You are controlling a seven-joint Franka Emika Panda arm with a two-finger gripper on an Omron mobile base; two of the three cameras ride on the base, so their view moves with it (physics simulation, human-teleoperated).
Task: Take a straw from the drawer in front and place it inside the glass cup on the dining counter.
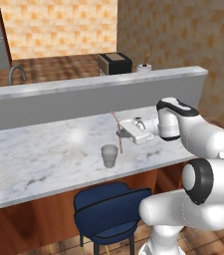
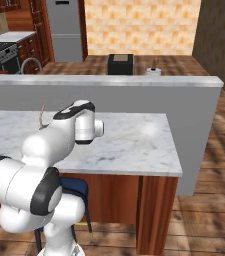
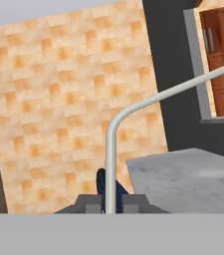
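The gripper (image 1: 119, 133) is pinching the straw (image 1: 117, 130) upright just right of the glass cup (image 1: 109, 155); it is hanging over the dining counter (image 1: 44, 149), seemingly for lowering in.

Desk (image 1: 44, 154): long white marble top, grey-veined, backed by a raised grey ledge (image 1: 83, 97). One clear glass cup (image 1: 109, 156) stands upright near its front edge.
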